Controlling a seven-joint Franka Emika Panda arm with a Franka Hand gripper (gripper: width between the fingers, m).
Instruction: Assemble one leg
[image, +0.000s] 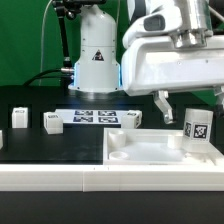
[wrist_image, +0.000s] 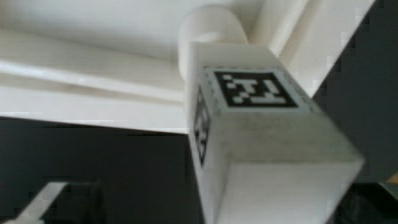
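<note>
- White plastic makes up the leg, a smooth block-like post, taller than wide, with flat faces and softly rounded edges.
- One face carries a square black-and-white marker tag, matte and sharp-cornered. In the wrist view the same tag sits on the leg close to the lens.
- At the far end of the leg, the wrist view shows a rounded cylindrical peg narrower than the block, its tip against white plastic.
- The leg stands upright at the tray-like piece, near the front corner on the exterior view's right. This piece is a broad, flat white square with a raised rim and recessed corners, its ribs showing pale in the wrist view.
- The gripper hangs right above the leg, a bulky, glossy white housing. Its silver-grey finger stands clear of the leg with a dark gap between, so the jaws are spread and not clamped on it.
- The table is matte black.
- The marker board lies flat and thin, printed with two rows of tags.
- Small white blocks stand apart on the table, the third just beside the board.
</note>
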